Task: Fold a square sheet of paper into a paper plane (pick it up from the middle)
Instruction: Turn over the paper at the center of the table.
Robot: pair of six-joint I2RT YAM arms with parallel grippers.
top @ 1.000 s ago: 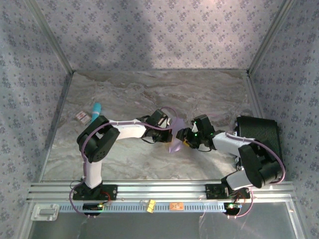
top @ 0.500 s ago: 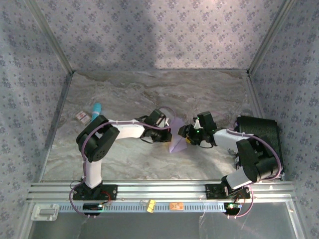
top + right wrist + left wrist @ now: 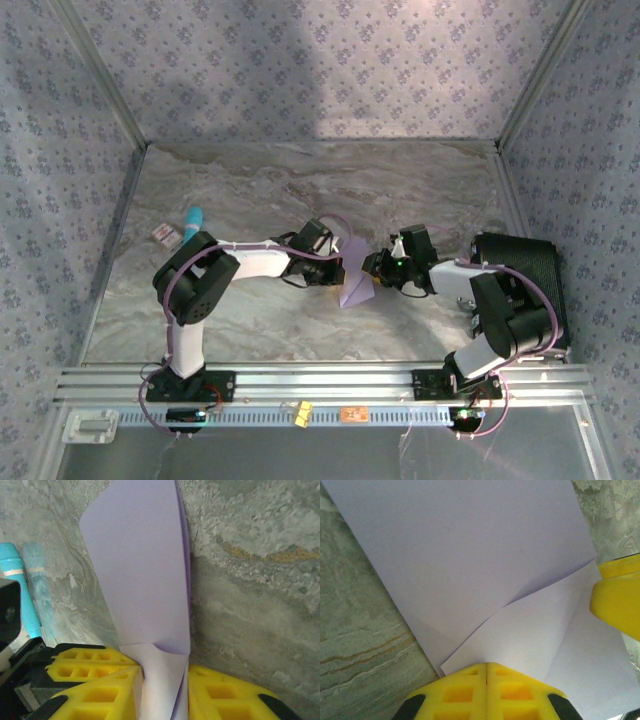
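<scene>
Purple paper [image 3: 352,285] stands folded near the middle of the table [image 3: 250,190].
The left gripper [image 3: 486,680] pinches the paper tight. The right gripper [image 3: 164,674] is a little open, with paper between its fingers.

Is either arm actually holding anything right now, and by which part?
The left fingers are shut on the paper sheet, pinching a folded edge. The right fingers flank another edge; whether they grip it cannot be told.
</scene>
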